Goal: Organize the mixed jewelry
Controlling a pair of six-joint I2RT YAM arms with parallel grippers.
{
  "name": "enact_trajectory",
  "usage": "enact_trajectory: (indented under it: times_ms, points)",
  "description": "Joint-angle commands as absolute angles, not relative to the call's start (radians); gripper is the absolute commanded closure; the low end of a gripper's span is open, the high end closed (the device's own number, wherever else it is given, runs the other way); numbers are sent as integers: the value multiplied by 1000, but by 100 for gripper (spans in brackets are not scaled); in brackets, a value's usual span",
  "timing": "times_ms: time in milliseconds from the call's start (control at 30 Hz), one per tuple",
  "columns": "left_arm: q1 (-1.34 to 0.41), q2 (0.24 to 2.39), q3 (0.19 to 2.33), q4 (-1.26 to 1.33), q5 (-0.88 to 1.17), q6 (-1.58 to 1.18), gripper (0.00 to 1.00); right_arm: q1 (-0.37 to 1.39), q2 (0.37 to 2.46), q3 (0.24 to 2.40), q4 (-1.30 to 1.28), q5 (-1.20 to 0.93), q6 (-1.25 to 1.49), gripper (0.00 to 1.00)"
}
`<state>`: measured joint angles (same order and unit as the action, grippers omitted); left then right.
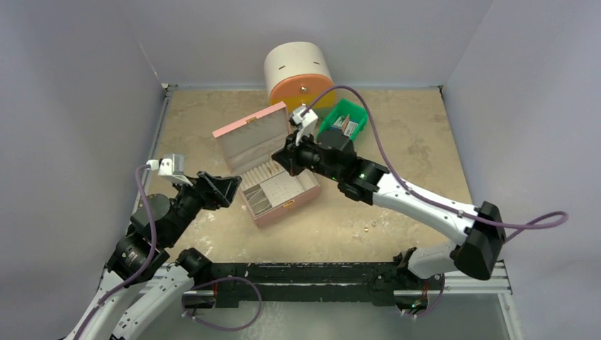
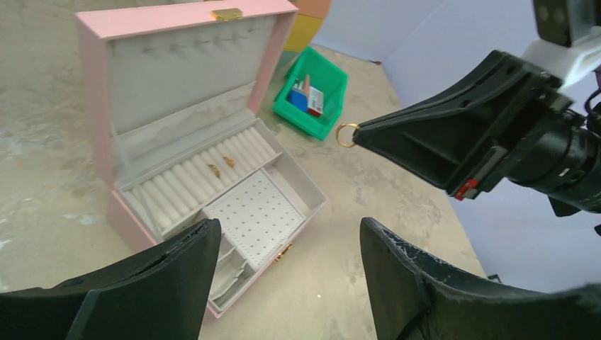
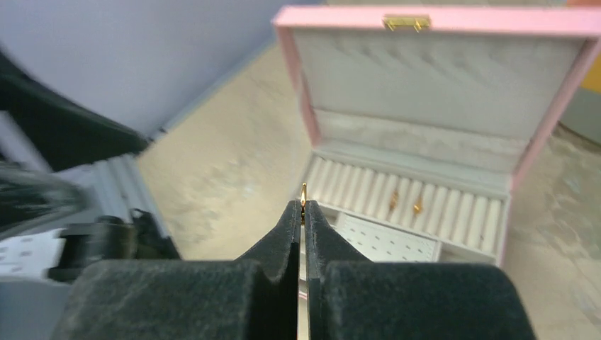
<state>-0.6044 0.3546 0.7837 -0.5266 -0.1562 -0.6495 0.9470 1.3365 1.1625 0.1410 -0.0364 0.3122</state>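
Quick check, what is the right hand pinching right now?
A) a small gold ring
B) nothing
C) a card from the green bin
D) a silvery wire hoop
A: a small gold ring pokes out from the closed tip of the right hand, seen in both wrist views.

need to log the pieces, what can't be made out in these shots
- gold ring: right wrist view, edge-on, only its edge pinched in the right gripper's tips
- two gold pieces in the pink box's rolls: all views, too small to identify
- loose specks: top view, too small to identify
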Motion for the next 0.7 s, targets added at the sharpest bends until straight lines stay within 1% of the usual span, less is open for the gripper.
enact_trajectory:
  times_ms: [0, 167, 667]
  points:
    - [-607, 346, 812, -545, -273, -623, 28, 943, 1449, 1258, 5, 95, 234, 100]
    - [-607, 338, 796, -555, -333, -626, 28, 944, 1585, 1336, -45, 115, 230, 100]
    - [-606, 336, 788, -548, -319, -622, 28, 943, 1867, 1493, -64, 139, 248, 100]
